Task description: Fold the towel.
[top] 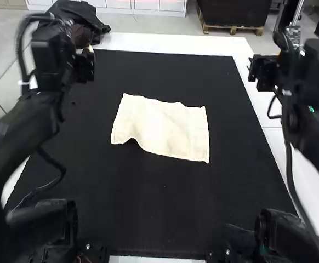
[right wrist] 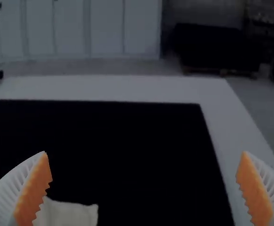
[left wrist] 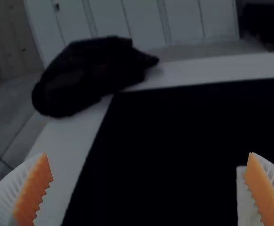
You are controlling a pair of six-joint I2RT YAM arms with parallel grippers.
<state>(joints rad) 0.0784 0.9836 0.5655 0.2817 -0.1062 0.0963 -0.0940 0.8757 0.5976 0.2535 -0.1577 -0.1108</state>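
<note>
"See the cream, four-sided cloth towel (top: 162, 126)?"

"Yes, spread on the flat black mat (top: 165, 208), bumpy at the near edge."

"And the left gripper (top: 85, 66) and right gripper (top: 262, 72), with white ribbed fingers (left wrist: 9, 195) and orange pads (right wrist: 36, 188)?"

"Wide apart on both."
</note>
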